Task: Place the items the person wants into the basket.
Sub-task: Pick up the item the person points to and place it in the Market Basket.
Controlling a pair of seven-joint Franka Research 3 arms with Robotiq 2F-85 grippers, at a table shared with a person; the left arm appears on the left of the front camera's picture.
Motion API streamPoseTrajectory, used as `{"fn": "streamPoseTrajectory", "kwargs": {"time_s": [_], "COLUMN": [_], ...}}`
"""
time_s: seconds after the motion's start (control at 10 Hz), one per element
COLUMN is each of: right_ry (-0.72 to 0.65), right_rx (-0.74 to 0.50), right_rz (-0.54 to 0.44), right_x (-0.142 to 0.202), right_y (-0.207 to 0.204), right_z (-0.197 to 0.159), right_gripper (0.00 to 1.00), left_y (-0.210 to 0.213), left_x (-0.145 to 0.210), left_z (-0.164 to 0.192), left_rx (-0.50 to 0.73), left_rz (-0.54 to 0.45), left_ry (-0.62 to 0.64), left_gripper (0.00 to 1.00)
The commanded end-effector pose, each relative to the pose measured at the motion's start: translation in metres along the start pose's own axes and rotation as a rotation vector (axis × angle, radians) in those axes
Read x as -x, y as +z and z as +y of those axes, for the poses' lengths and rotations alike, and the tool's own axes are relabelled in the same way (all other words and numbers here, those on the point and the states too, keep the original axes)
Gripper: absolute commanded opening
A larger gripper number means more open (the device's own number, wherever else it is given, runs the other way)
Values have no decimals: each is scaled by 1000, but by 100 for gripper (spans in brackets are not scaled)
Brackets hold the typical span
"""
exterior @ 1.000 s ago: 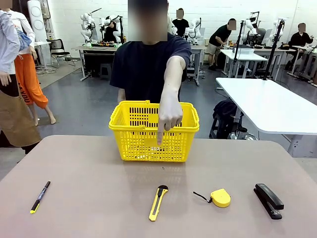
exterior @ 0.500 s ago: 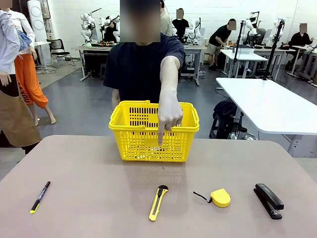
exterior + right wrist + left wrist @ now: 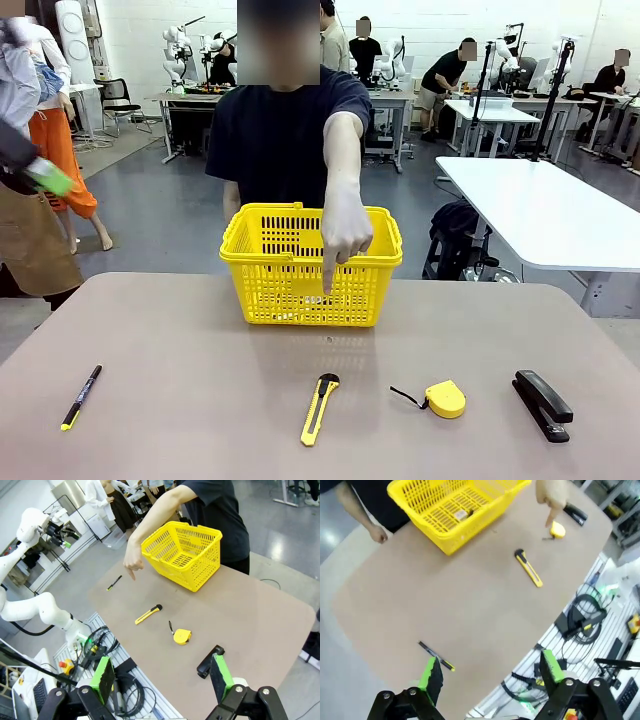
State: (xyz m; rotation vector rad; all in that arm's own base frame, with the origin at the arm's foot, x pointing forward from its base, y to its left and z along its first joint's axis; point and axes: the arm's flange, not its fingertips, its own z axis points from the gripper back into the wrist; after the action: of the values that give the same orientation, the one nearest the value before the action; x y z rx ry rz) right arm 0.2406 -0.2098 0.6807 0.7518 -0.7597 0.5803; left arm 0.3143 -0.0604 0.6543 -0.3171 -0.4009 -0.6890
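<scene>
The person (image 3: pixel 275 140) has edged toward nine o'clock, hand (image 3: pixel 345 235) pointing down. The basket (image 3: pixel 250 250) sits at the table's (image 3: pixel 180 340) twelve o'clock. The left gripper (image 3: pixel 490 664) and right gripper (image 3: pixel 161 666) hang spread, empty. The knife (image 3: pixel 319 409), at the basket's six o'clock, seems wanted: pinch across its narrow body.

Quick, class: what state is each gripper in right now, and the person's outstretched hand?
Left gripper: open, holding nothing.
Right gripper: open, holding nothing.
Person's hand: holding nothing, index finger pointing down.

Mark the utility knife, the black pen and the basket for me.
utility knife (image 3: pixel 316 414): front view, on its yellow body.
black pen (image 3: pixel 82 396): front view, middle of the black barrel.
basket (image 3: pixel 270 257): front view, on its near rim.
</scene>
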Motion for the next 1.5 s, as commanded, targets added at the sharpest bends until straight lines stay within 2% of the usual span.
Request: {"fn": "streamPoseTrajectory", "kwargs": {"time_s": [0.0, 0.2, 0.3, 0.5, 0.7, 0.9, 1.4], "right_ry": [13, 13, 13, 13, 13, 13, 13], "right_rx": [-17, -17, -17, -17, -17, -17, -17], "right_rz": [-18, -18, -18, -18, -18, -18, -18], "right_x": [-2, -2, -2, -2, -2, -2, -2], "right_y": [2, 2, 2, 2, 2, 2, 2], "right_z": [-1, -1, -1, -1, -1, -1, -1], "right_gripper": [100, 100, 100, 100, 100, 100, 100], "left_y": [-49, -126, -164, -213, -248, -254, -255], "left_x": [-45, -73, -80, -77, -67, -67, -67], "left_z": [-48, -91, -103, -116, -126, -125, -123], "left_rx": [-59, -118, -174, -241, -276, -259, -244], "left_rz": [235, 311, 316, 270, 314, 300, 318], "left_ry": [41, 96, 123, 205, 207, 242, 220], "left_gripper": [100, 100, 100, 100, 100, 100, 100]}}
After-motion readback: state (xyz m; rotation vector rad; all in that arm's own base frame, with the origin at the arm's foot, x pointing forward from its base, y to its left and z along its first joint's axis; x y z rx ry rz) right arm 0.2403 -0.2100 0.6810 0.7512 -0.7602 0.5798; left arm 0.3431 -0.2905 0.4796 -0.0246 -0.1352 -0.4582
